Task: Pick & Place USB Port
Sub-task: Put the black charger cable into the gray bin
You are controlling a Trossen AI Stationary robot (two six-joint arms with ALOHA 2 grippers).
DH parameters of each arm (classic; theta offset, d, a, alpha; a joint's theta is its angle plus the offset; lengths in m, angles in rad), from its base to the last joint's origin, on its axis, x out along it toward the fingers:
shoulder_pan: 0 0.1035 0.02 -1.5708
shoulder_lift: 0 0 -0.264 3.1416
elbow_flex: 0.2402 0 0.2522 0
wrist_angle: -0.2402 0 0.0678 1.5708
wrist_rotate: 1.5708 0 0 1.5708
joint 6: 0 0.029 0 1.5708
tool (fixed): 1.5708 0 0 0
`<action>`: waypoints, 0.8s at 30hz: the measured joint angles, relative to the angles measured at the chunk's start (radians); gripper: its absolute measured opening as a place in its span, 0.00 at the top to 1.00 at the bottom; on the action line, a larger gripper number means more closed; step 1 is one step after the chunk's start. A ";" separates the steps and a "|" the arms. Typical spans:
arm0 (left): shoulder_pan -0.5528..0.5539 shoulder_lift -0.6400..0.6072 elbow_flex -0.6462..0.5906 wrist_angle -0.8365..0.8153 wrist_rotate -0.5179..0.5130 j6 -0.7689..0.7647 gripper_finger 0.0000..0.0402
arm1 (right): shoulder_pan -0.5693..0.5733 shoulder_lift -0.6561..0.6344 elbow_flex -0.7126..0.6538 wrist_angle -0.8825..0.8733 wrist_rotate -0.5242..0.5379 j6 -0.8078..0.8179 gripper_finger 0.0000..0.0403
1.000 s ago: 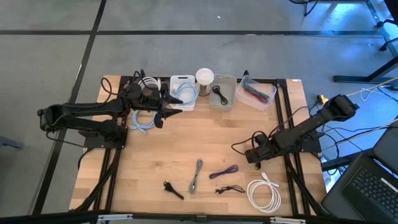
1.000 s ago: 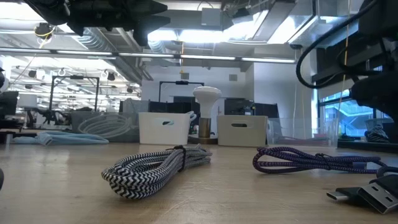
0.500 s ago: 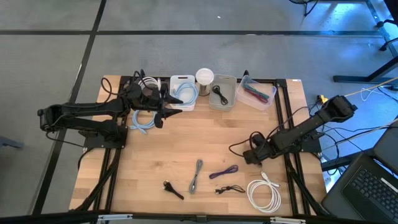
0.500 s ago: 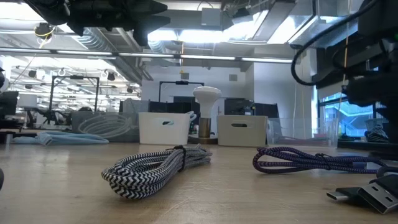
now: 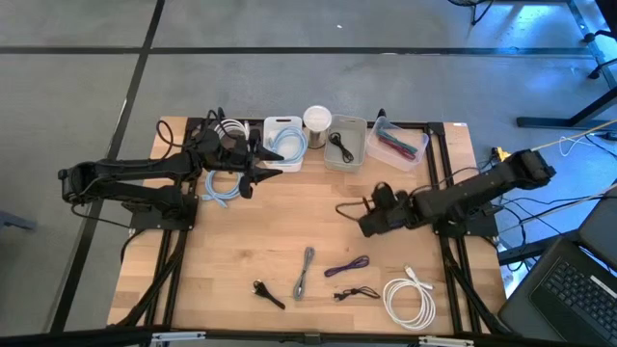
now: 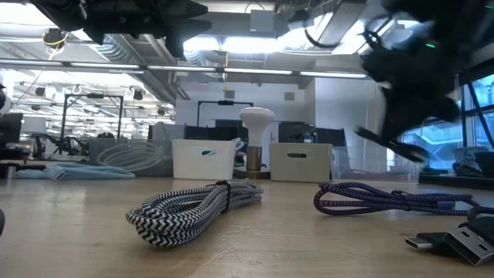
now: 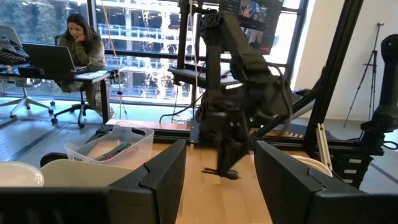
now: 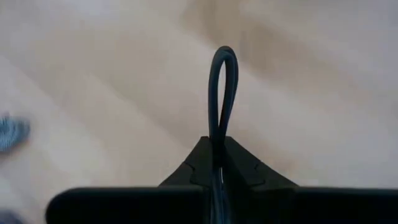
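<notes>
My right gripper (image 5: pixel 370 222) is shut on a thin black cable (image 5: pixel 349 205) above the middle right of the table; the cable also shows in the right wrist view (image 8: pixel 222 74) and, blurred, in the low view (image 6: pixel 390 144). My left gripper (image 5: pixel 258 175) waits open and empty at the far left, near the white bin (image 5: pixel 284 143); its wrist view (image 7: pixel 219 180) looks across at the right arm (image 7: pixel 242 112). A grey bin (image 5: pixel 345 145) and a clear bin (image 5: pixel 397 145) stand along the far edge. My right gripper pinches the black cable between its two shut fingers (image 8: pixel 239 168). A narrow loop of the cable (image 8: pixel 222 118) sticks out past the fingertips. The cable is lifted clear of the table, and a slack end hangs below the gripper (image 6: pixel 386 142).
On the near half lie a grey braided cable (image 5: pixel 305 273), a purple cable (image 5: pixel 347 266), a small black cable (image 5: pixel 357 293), a black plug (image 5: pixel 268 294) and a white coil (image 5: pixel 410 301). A light blue cable (image 5: pixel 222 188) lies under my left arm. A white lamp (image 5: pixel 317 120) stands between the bins.
My right gripper has gone up and toward the table's left and far edge, shut on the black cable. The cable has come along with it and is now lifted clear of the table.
</notes>
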 joint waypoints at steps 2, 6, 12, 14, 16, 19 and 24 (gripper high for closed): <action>0.000 0.000 0.000 0.000 0.000 0.000 0.55 | -0.057 -0.006 0.039 -0.008 0.021 -0.120 0.96; 0.000 0.000 0.000 0.000 0.000 0.000 0.55 | -0.190 -0.012 0.128 -0.019 0.028 -0.360 0.96; 0.000 0.000 0.000 0.000 0.000 0.000 0.55 | -0.395 -0.013 0.287 -0.009 -0.006 -0.661 0.96; 0.000 0.000 0.000 0.000 0.000 0.000 0.55 | -0.455 -0.013 0.335 0.012 -0.045 -0.732 0.96; 0.000 0.000 0.000 0.000 0.000 0.000 0.55 | -0.514 -0.013 0.378 0.021 -0.087 -0.787 0.96; 0.000 0.000 0.000 0.000 0.000 0.000 0.55 | -0.600 -0.008 0.423 0.032 -0.154 -0.826 0.96; 0.000 0.000 0.000 0.000 0.000 0.000 0.55 | -0.728 0.029 0.451 0.053 -0.287 -0.869 0.96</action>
